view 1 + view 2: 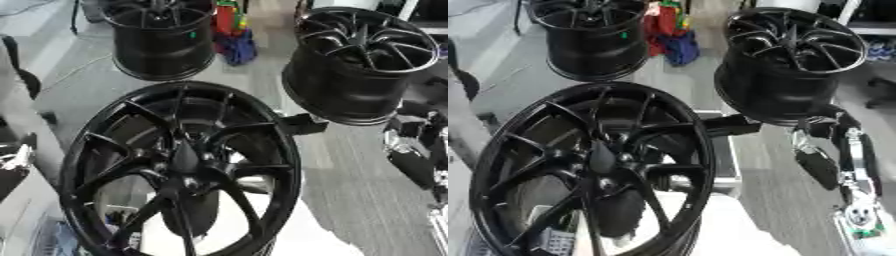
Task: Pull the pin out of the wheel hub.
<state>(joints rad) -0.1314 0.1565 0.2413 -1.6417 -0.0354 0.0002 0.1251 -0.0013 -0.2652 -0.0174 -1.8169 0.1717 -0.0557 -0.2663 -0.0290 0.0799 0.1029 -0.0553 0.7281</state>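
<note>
Grey floor (pixel 367 200) | wheel hub (pixel 179 170) faces camera (pin indistinct) | right hand (pixel 820 167) fingers: cannot tell

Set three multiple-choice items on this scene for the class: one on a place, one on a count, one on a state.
1. Where does the red and blue heap lie?
A. between the two far wheels
B. inside the near wheel
C. on top of the far right wheel

2. How many black wheels show?
A. two
B. three
C. five

3. What is the state of the near wheel's hub?
A. a hand grips it
B. a cloth covers it
C. nothing touches it

Key:
1 A: the heap sits on the floor between the far left wheel and the far right wheel.
2 B: those two plus the near wheel.
3 C: the hub stands bare, with no hand on it.
</note>
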